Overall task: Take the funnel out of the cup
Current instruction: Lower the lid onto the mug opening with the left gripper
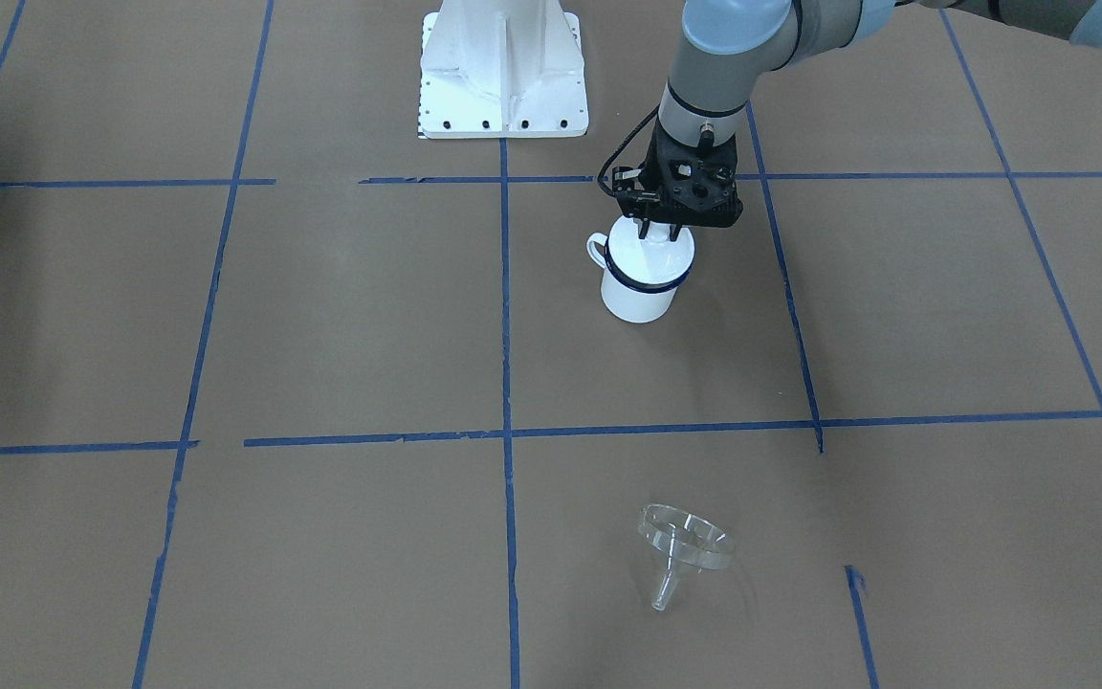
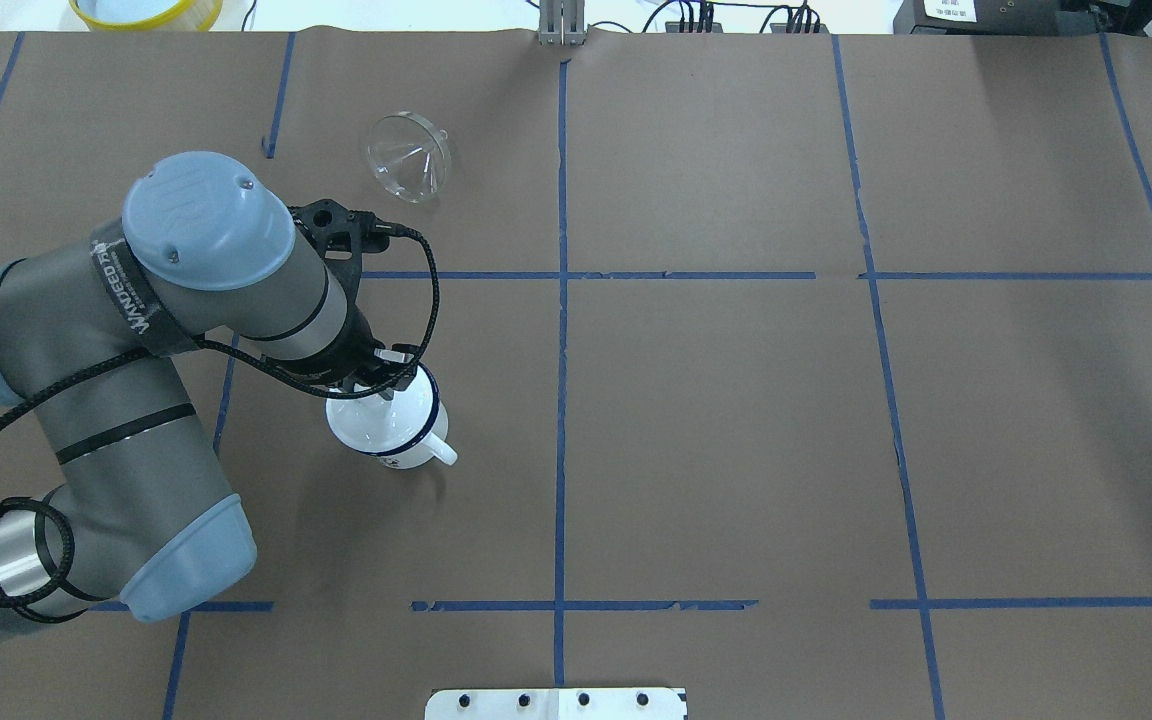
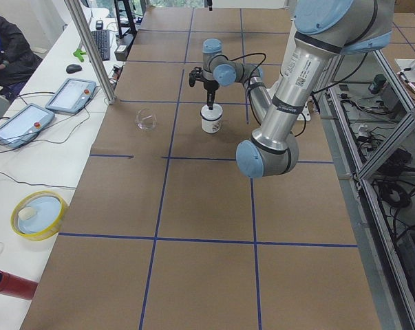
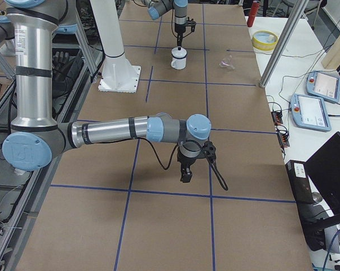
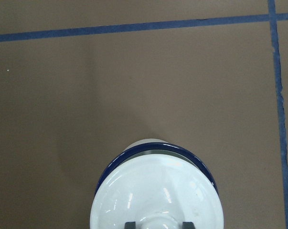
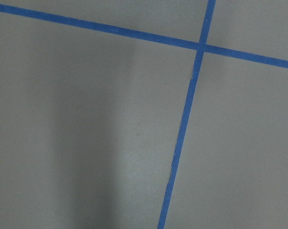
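In the front view the left gripper (image 1: 659,234) points straight down onto the cup (image 1: 642,292). Its two fingers (image 1: 644,230) are drawn close together and end on the white lid (image 1: 651,256) that fills the cup's mouth. The lid hides whatever is inside the cup. The funnel (image 1: 694,550) is out of the cup, lying on its side on the table (image 1: 321,335). It is well apart from the fingers, on the side away from the robot's base.

From overhead, the wrist covers the fingers and part of the lid. The cup's handle juts out on the side of the fingers away from the funnel.

In the left side view the cup stands directly under the fingers, and the funnel is a faint glassy shape off to one side.

In the right side view the right gripper (image 4: 185,176) hangs low over the table, far from the cup. I cannot tell whether its fingers are apart or together.

The left wrist view shows only the fingertips, cut off by the bottom edge. They are clamped on either side of the lid's knob (image 5: 158,222), and the cup's blue rim rings the lid just beyond them.

The right wrist view shows table and blue tape (image 6: 180,143), nothing more.
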Controlling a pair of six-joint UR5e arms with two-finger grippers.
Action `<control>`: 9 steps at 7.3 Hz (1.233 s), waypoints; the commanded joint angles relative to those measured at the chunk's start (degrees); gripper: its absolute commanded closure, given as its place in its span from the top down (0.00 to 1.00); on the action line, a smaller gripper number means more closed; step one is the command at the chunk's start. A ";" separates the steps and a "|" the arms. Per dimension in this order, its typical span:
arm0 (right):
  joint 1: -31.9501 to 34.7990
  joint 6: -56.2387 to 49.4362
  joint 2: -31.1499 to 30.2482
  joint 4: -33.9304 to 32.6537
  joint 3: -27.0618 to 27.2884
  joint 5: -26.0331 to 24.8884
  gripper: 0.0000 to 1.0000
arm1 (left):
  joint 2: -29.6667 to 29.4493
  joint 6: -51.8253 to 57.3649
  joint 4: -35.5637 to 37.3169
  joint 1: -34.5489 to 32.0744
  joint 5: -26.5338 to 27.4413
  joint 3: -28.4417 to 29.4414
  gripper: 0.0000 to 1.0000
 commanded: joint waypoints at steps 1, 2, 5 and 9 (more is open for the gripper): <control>0.00 0.00 0.00 0.02 0.06 0.00 1.00 | 0.03 0.00 -0.94 0.02 -0.02 0.81 0.00; 0.00 0.00 0.00 0.02 0.06 0.00 1.00 | 0.03 0.00 -0.94 0.02 0.07 0.81 0.00; 0.00 0.00 0.00 0.02 -0.03 0.00 1.00 | 0.12 0.26 -0.94 -0.06 -0.02 0.81 0.08; 0.00 0.00 0.00 0.02 0.06 0.00 1.00 | 0.29 0.44 -0.94 -0.06 0.07 0.73 1.00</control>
